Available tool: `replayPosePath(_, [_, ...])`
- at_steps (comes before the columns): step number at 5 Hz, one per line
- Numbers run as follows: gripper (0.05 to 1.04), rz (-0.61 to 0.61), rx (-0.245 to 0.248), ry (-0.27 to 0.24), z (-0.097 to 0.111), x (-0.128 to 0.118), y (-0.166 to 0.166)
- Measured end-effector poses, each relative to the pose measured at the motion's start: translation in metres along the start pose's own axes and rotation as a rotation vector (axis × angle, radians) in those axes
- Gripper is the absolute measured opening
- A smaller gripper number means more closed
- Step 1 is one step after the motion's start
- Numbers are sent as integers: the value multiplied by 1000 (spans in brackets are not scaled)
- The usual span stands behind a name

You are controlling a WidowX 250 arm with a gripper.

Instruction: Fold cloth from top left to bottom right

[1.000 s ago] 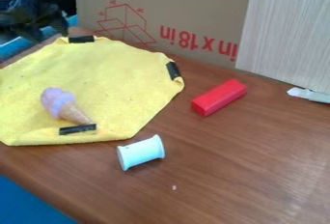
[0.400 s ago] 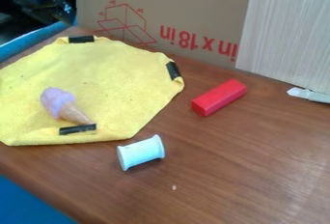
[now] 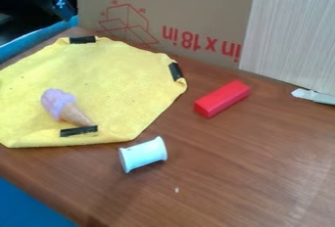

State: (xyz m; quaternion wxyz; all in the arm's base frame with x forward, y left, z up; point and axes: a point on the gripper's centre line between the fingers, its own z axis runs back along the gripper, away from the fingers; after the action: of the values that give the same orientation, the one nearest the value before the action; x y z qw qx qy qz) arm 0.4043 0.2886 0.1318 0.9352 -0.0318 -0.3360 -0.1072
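While the gripper (image 3: pixel 60 8) shifts upward (open or closed, I cannot tell), the cloth (image 3: pixel 108 81) apparently still awaits folding.

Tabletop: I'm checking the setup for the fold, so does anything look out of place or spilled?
The toy ice cream cone lies on the yellow cloth, where it could hinder folding. A pale speck, perhaps a crumb, sits on the table near the white spool.

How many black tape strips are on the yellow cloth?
3: one at its top, one at its right corner, one near its bottom edge, by the cone's tip.
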Motion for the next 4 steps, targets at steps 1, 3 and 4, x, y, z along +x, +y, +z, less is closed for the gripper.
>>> replayPosePath(1, [1001, -93, -57, 34, -1, 6, 8])
replayPosePath(3, [1001, -137, -92, 49, -12, 3, 9])
replayPosePath(4, [1001, -135, -104, 52, -22, -1, 4])
